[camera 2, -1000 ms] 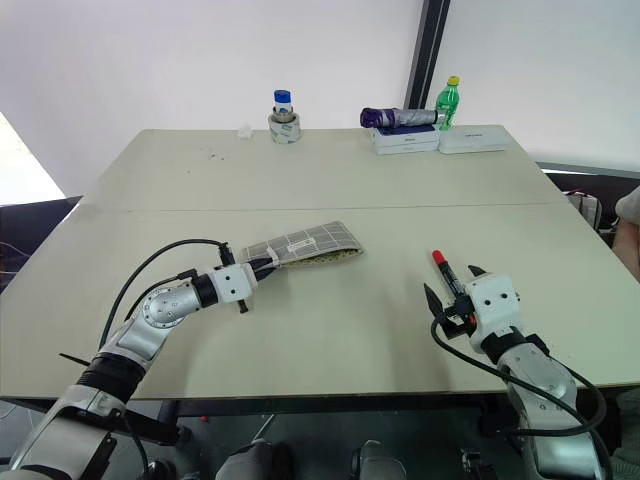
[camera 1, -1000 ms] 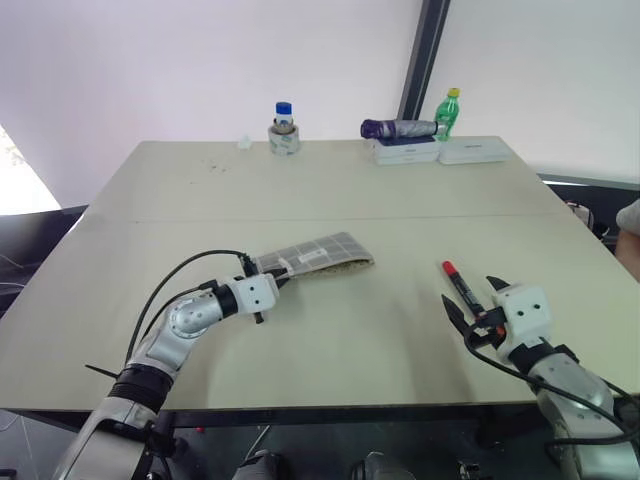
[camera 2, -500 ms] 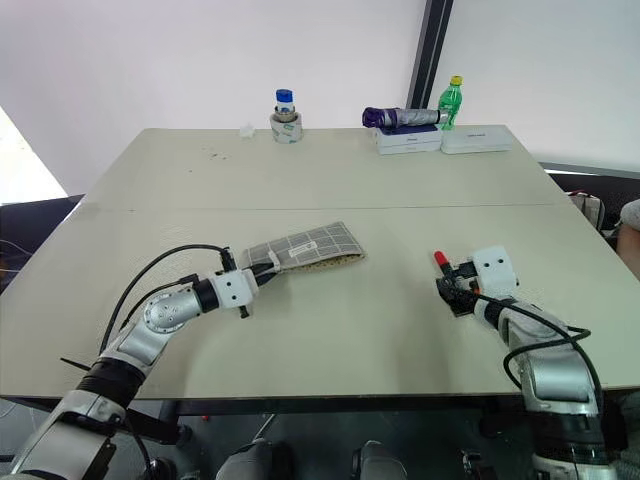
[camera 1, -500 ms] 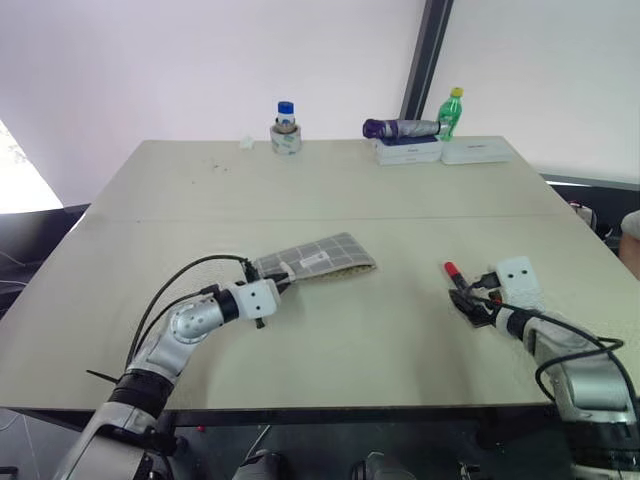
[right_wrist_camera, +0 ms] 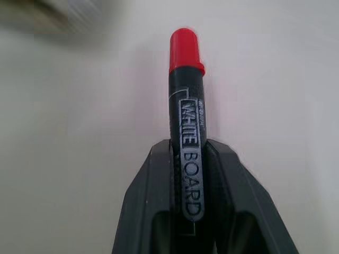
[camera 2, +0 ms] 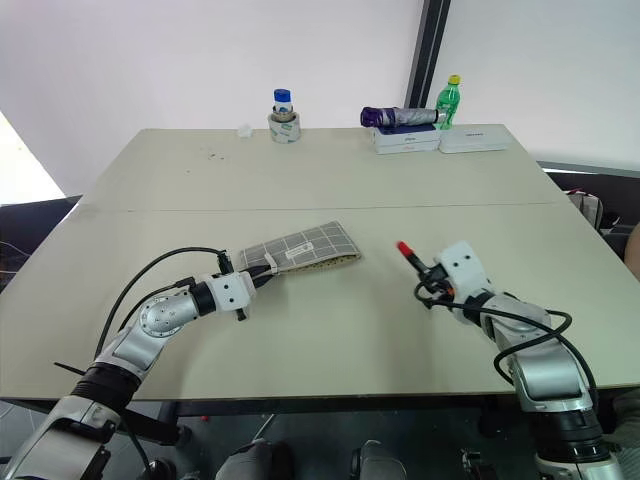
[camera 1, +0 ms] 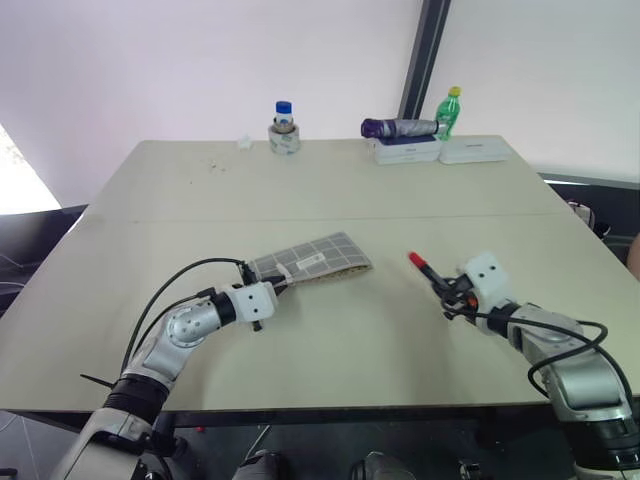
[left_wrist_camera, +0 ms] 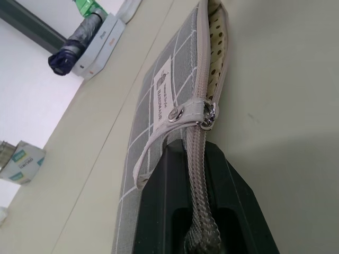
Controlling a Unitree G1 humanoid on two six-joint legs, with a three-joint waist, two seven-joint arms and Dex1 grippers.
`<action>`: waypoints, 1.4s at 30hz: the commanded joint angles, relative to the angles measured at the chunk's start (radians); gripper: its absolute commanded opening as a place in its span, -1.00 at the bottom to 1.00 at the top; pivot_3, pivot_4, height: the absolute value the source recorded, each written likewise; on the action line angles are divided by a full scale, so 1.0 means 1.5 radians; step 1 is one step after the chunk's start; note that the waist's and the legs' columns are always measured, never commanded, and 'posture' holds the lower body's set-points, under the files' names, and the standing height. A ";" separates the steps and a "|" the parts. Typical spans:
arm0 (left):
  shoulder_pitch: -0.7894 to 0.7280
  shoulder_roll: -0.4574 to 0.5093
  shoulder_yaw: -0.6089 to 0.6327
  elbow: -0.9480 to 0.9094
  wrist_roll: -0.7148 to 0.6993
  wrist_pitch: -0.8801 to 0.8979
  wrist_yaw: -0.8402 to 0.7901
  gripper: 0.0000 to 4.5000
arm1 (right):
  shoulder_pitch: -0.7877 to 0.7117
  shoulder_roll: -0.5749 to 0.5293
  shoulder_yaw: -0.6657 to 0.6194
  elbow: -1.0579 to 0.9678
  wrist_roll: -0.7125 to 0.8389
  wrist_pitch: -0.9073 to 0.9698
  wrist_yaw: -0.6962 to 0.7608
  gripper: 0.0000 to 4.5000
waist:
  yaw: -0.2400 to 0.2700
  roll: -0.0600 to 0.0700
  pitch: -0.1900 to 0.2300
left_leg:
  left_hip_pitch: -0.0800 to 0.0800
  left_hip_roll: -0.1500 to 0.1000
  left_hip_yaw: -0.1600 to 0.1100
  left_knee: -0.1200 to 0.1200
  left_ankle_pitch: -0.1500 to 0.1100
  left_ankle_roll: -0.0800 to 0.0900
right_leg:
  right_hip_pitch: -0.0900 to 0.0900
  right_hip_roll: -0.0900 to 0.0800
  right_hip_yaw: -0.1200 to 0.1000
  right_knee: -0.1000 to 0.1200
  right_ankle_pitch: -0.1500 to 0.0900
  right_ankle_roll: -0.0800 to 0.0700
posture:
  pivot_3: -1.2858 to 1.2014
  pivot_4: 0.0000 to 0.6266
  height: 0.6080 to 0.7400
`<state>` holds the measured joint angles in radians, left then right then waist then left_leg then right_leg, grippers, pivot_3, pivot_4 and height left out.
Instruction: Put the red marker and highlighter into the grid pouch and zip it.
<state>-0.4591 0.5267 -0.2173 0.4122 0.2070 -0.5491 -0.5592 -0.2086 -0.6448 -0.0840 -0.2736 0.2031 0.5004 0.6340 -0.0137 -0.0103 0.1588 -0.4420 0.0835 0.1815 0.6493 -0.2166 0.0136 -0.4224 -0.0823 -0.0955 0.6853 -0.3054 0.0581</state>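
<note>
The grid pouch [camera 1: 312, 258] lies left of the table's middle, grey with white lines and a white label [left_wrist_camera: 163, 94]. Its mouth gapes and shows a dotted cream lining. My left gripper [camera 1: 267, 290] is shut on the pouch's near end, fingers [left_wrist_camera: 233, 203] clamped along the zipper edge. To the right of the pouch, my right gripper [camera 1: 447, 290] is shut on the red marker [right_wrist_camera: 186, 137]. The marker's dark barrel sits between the fingers and its red cap [camera 1: 417, 260] points toward the pouch, a little above the table. The highlighter is out of view.
Along the table's far edge stand a tape roll with a blue-capped jar [camera 1: 283, 132], a folded purple umbrella [camera 1: 398, 128] on white boxes [camera 1: 440, 151], and a green bottle [camera 1: 451, 110]. Bare tabletop [camera 1: 330, 340] lies between and in front of my arms.
My right gripper closed on the red marker, lifted it off the table and carried it left toward the pouch. The left gripper and pouch stayed put.
</note>
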 commanded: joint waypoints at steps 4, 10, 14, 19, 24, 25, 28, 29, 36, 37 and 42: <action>-0.026 -0.008 0.005 -0.007 -0.002 -0.001 0.004 -1.00 | -0.029 -0.019 0.095 -0.074 -0.016 -0.059 0.078 -0.86 | 0.001 0.000 0.000 | 0.000 0.000 0.000 0.001 0.000 0.000 | 0.000 0.000 0.000 0.000 0.000 0.000 | 0.03 -0.52 1.00; -0.027 -0.011 0.005 -0.021 -0.003 0.004 -0.001 -1.00 | -0.106 -0.003 0.175 0.008 -0.106 -0.079 0.047 -0.86 | 0.000 0.000 0.000 | 0.000 0.000 0.000 0.001 0.000 0.000 | 0.000 0.000 0.000 0.000 0.000 0.000 | 0.03 -0.52 1.00; -0.022 -0.010 0.005 -0.035 -0.004 0.009 -0.003 -1.00 | -0.136 0.003 0.198 0.056 -0.137 -0.112 0.052 -0.86 | 0.001 0.000 0.000 | 0.000 0.000 0.001 0.001 0.001 -0.002 | 0.000 0.000 0.000 0.000 0.000 0.000 | 0.03 -0.52 1.00; -0.005 -0.013 0.007 -0.067 -0.007 0.026 -0.002 -1.00 | -0.166 0.019 0.212 0.105 -0.154 -0.161 0.061 -0.86 | 0.000 0.000 0.000 | 0.000 0.000 0.001 0.001 0.002 -0.003 | 0.000 0.000 0.000 0.000 0.000 0.000 | 0.03 -0.52 1.00; 0.009 -0.008 0.010 -0.081 -0.002 0.038 0.001 -1.00 | -0.135 0.013 0.168 0.051 -0.043 -0.182 0.155 -0.86 | 0.002 0.000 0.000 | 0.000 0.000 0.001 0.001 0.002 -0.003 | 0.000 0.000 0.000 0.000 0.000 0.000 | 0.03 -0.52 1.00; 0.010 -0.008 0.010 -0.082 -0.002 0.039 0.002 -1.00 | -0.121 -0.005 0.173 0.044 -0.039 -0.192 0.181 -0.86 | 0.003 0.000 0.000 | 0.000 0.000 0.001 0.001 0.002 -0.003 | 0.000 0.000 0.000 0.000 0.000 0.000 | 0.03 -0.52 1.00; 0.007 -0.008 0.011 -0.082 -0.003 0.042 0.003 -1.00 | -0.109 -0.026 0.183 0.065 -0.067 -0.234 0.196 -0.86 | 0.001 0.000 0.000 | 0.000 0.000 0.001 0.001 0.001 -0.002 | 0.000 0.000 0.000 0.000 0.000 0.000 | 0.03 -0.52 1.00; 0.006 -0.008 0.011 -0.082 -0.002 0.042 0.003 -1.00 | -0.116 -0.027 0.188 0.082 -0.089 -0.248 0.184 -0.86 | 0.001 0.000 0.000 | 0.000 0.000 0.001 0.001 0.000 0.000 | 0.000 0.000 0.000 0.000 0.000 0.000 | 0.03 -0.52 1.00; 0.003 -0.011 0.006 -0.090 -0.004 0.044 -0.003 -1.00 | -0.176 -0.004 0.201 0.174 -0.177 -0.275 0.111 -0.86 | -0.001 0.000 0.000 | 0.000 0.000 0.001 0.002 0.002 -0.003 | 0.000 0.000 0.000 0.001 0.000 -0.001 | 0.03 -0.52 1.00; 0.003 -0.011 0.006 -0.090 -0.005 0.045 -0.003 -1.00 | -0.179 0.001 0.201 0.181 -0.179 -0.278 0.107 -0.86 | 0.001 0.000 0.000 | 0.000 0.000 0.001 0.002 0.002 -0.003 | 0.000 0.000 0.000 0.001 0.000 -0.001 | 0.03 -0.52 1.00; 0.004 -0.013 0.001 -0.096 -0.004 0.044 -0.009 -1.00 | -0.204 0.038 0.206 0.193 -0.186 -0.280 0.099 -0.86 | 0.000 0.000 0.000 | 0.000 0.000 0.002 0.002 0.002 -0.003 | 0.000 0.000 0.000 0.001 0.000 0.000 | 0.03 -0.52 1.00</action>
<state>-0.4422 0.5083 -0.2189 0.3087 0.2068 -0.4782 -0.5670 -0.4751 -0.5980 0.2273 0.0278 -0.0678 0.1010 0.7927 -0.0132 -0.0106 0.1589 -0.4423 0.0833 0.1840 0.6521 -0.2135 0.0085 -0.4226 -0.0824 -0.0955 0.6864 -0.3049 0.0573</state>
